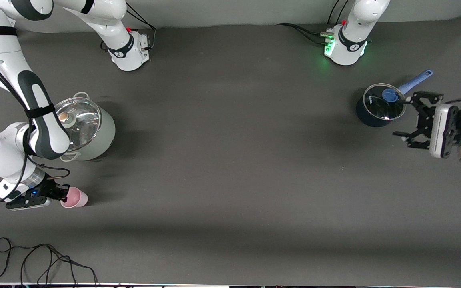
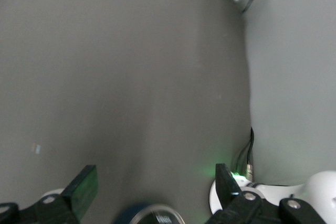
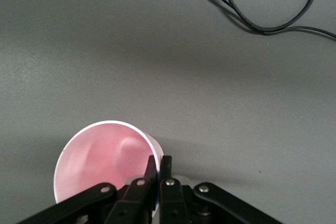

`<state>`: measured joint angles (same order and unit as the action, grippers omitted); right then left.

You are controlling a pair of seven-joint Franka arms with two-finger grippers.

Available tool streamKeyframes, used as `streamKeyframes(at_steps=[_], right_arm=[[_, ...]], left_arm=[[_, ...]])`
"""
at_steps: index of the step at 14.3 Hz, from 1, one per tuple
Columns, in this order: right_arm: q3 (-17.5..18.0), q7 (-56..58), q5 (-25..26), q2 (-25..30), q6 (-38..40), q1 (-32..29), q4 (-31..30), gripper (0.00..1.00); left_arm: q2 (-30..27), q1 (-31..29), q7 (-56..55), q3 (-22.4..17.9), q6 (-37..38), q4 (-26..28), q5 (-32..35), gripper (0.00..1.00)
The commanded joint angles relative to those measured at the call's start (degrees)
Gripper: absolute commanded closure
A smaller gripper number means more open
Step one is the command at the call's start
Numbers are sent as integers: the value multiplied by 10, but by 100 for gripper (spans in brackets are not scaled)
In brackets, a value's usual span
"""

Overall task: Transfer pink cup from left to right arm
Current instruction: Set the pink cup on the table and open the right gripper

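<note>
Pink cup [image 1: 74, 198], pale plastic, smooth, slightly tapered, no handle; inside bare, nothing in it as seen from right wrist cam [image 3: 102, 161]. It sits toward the right arm's end of the table, nearer the front cam than the big pot, upright w/ mouth facing up toward my wrist. My right gripper [image 1: 56, 192] is pinched shut on its rim, one finger inside, one outside, fingertips [image 3: 159, 169] nearly meeting thru the thin wall.

Big pot [image 1: 88, 134]: pale grey-green, round, w/ clear glass lid and knob; contents not readable thru glare. Small saucepan [image 1: 378, 108]: dark blue, glass lid w/ blue knob, long blue handle, toward the left arm's end.

My left gripper [image 1: 408, 120] moves over the table just beside the saucepan, fingers [image 2: 81, 190] spread wide, holding nothing.

Table [image 1: 230, 160]: dark grey matte mat. Black cable [image 1: 46, 260] looped at the edge nearest the front cam.
</note>
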<state>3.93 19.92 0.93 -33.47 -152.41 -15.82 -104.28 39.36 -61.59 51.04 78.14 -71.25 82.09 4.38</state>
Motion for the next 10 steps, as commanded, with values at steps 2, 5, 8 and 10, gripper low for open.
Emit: streamKeyframes(at_steps=[2,5,8,10], right_arm=[[2,19,1,-19,-2,-2,25,100],[2,22,1,-27,-2,-2,31,89],[2,22,2,-26,4,-4,31,1],[1,21,2,-16,25,-5,32,0]], left_arm=[[-229,2,-133,-39,39,5,7,0],[-237,-1,-282,-42,53,-3,7,0],[-239,-4,-455,-42,53,-20,16,0],[-238,-1,-531,-44,53,-19,49,0]])
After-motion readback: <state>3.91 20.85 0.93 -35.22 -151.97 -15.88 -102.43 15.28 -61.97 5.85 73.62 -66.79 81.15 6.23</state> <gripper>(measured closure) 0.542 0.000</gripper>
